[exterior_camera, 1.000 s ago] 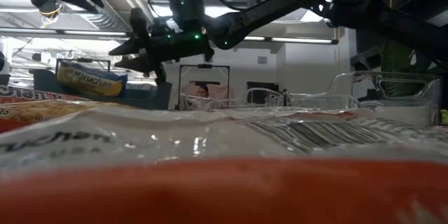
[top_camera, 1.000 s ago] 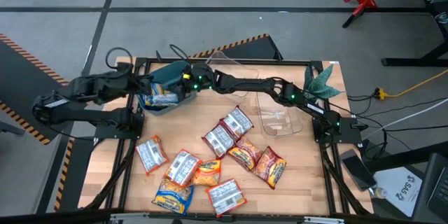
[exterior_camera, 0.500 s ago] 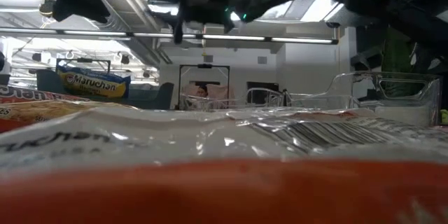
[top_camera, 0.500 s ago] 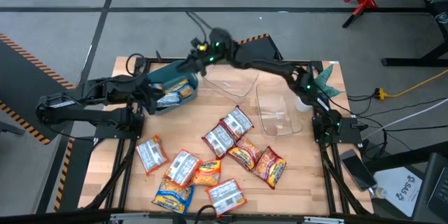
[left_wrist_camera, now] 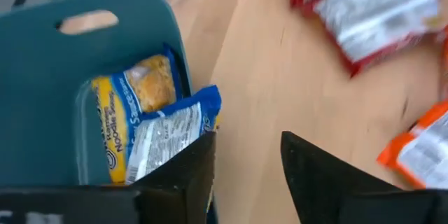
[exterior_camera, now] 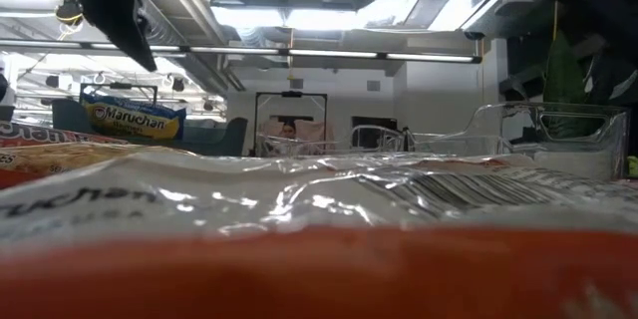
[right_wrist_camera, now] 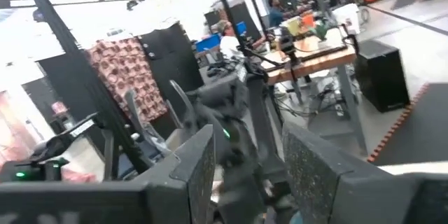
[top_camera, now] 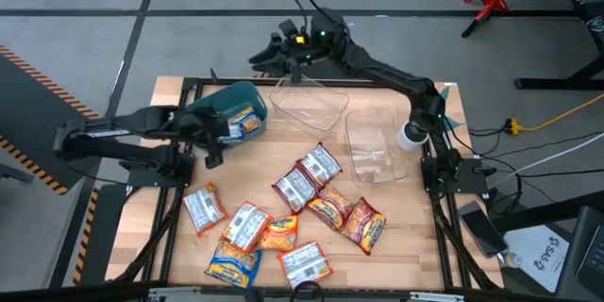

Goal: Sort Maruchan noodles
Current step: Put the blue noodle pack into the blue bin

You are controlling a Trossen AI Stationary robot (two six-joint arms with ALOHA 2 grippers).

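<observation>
My left gripper (top_camera: 215,143) hovers open just off the near left corner of the teal bin (top_camera: 225,104). Its wrist view shows that bin (left_wrist_camera: 42,84) holding blue-yellow Maruchan packets (left_wrist_camera: 150,122), which stick up above the rim in the low view (exterior_camera: 133,120). My right gripper (top_camera: 274,54) is open and raised high past the table's far edge; its wrist view (right_wrist_camera: 245,161) looks out into the room. Several silvery, orange and blue-yellow packets (top_camera: 295,187) lie flat and scattered over the near half of the table.
Two clear plastic containers stand at the far middle (top_camera: 310,109) and far right (top_camera: 373,146) of the table. A green plant (top_camera: 436,111) and a white cup (top_camera: 412,135) sit by the right edge. One packet (exterior_camera: 299,249) lies right before the low camera and blocks most of its view.
My right arm has risen from over the teal bin and swung up and away past the table's far edge. My left gripper has drawn back from the bin toward the near edge and a little right. A blue-yellow packet has settled in the bin.
</observation>
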